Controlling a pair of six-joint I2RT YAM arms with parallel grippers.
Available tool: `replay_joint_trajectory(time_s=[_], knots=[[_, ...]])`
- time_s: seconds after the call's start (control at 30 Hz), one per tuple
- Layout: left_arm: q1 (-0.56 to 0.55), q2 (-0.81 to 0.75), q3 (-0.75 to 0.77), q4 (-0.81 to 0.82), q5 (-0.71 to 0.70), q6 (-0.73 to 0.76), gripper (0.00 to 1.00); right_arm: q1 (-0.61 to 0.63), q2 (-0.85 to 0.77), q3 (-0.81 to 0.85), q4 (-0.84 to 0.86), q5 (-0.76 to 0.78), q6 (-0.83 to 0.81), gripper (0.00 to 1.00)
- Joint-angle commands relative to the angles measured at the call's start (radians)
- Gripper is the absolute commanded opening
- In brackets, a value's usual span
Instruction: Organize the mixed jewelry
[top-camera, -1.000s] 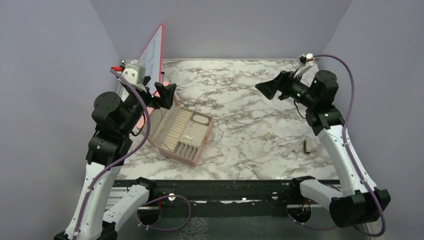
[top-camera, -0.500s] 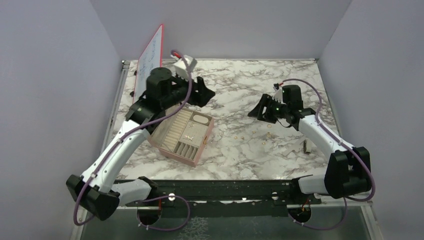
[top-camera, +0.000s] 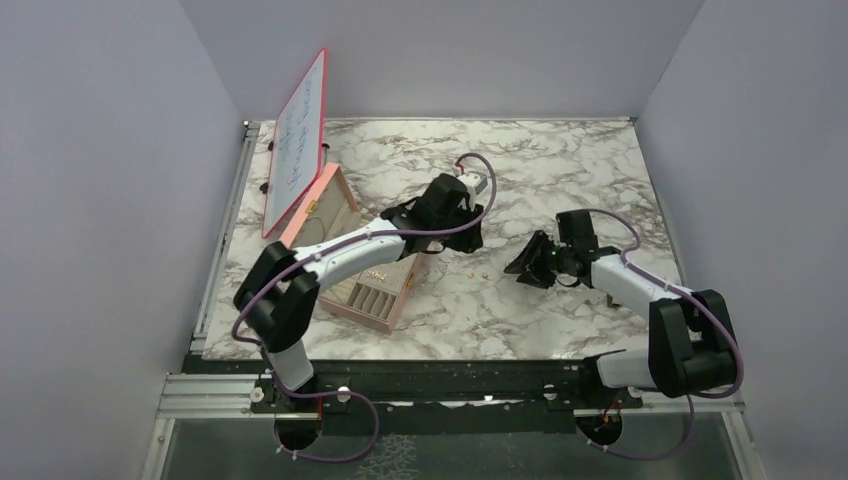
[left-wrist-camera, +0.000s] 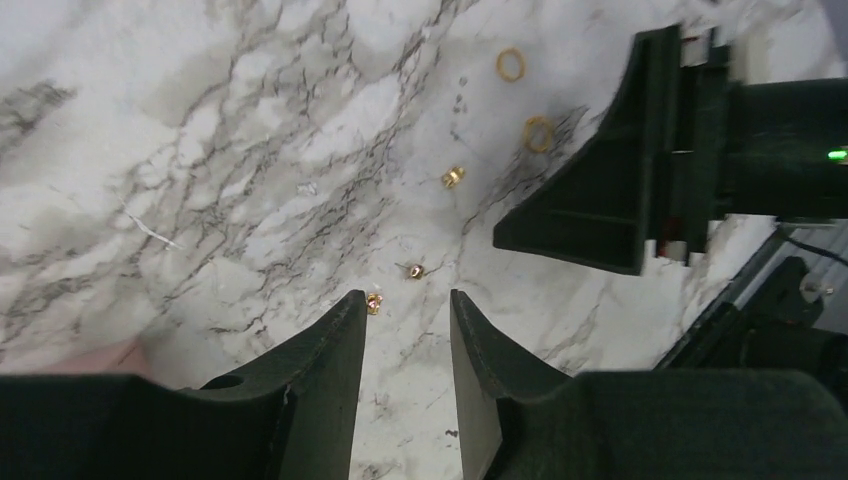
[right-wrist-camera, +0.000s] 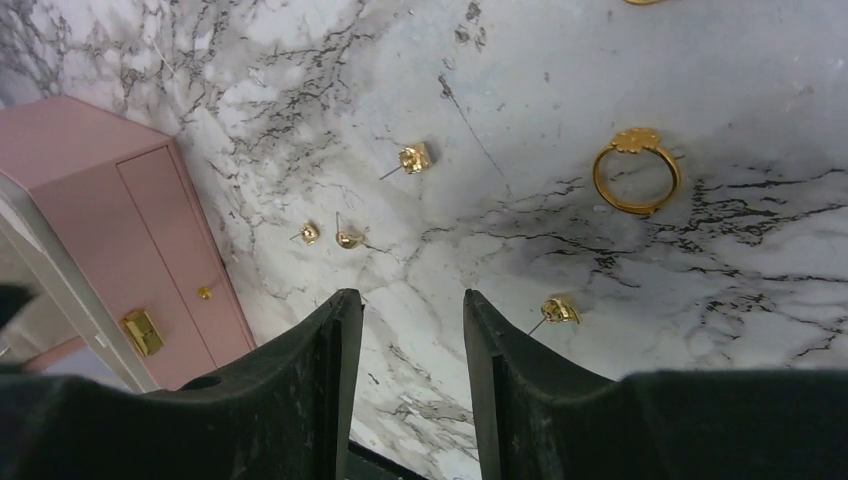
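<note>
The mixed jewelry lies loose on the marble between my two grippers. In the left wrist view one gold stud (left-wrist-camera: 374, 302) sits just off my left fingertip, with another stud (left-wrist-camera: 415, 270) ahead of the gap. Two gold rings (left-wrist-camera: 538, 133) lie farther off. My left gripper (left-wrist-camera: 405, 297) (top-camera: 468, 245) hangs low over the table, open with nothing between its fingers. The right wrist view shows a stud (right-wrist-camera: 558, 310) beside my right finger, other studs (right-wrist-camera: 348, 240) ahead and a gold ring (right-wrist-camera: 636, 170). My right gripper (right-wrist-camera: 407, 297) (top-camera: 520, 268) is open and empty too.
The pink jewelry box (top-camera: 365, 285) stands open at the left, and its pink side (right-wrist-camera: 130, 240) shows in the right wrist view. A whiteboard (top-camera: 300, 140) leans behind it. The two grippers face each other closely, and the right gripper's black body (left-wrist-camera: 620, 170) fills the left wrist view's upper right.
Both arms have swung down from raised poses at the sides to the table's middle. Both pairs of jaws have narrowed and still hold nothing.
</note>
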Motion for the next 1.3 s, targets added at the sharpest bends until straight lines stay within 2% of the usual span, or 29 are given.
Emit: replay_joint_trajectory(time_s=[0.0,0.13,0.33,1.03,1.27], knots=[[-0.03,0.134,0.042,0.032,0.012,-0.034,0.36,0.001,-0.02,-0.039,0.056,0.019,0.062,0.46],[-0.05,0.223,0.064,0.017,0.024,-0.039,0.31,0.001,-0.033,-0.058,0.051,0.031,0.068,0.46],[-0.065,0.286,0.074,-0.002,-0.012,-0.052,0.29,0.002,-0.025,-0.059,0.046,0.035,0.066,0.46],[-0.077,0.335,0.103,-0.079,-0.117,-0.053,0.3,0.001,0.007,-0.045,0.039,0.038,0.061,0.46],[-0.089,0.342,0.105,-0.078,-0.098,-0.045,0.19,0.001,0.005,-0.047,0.038,0.042,0.058,0.46]])
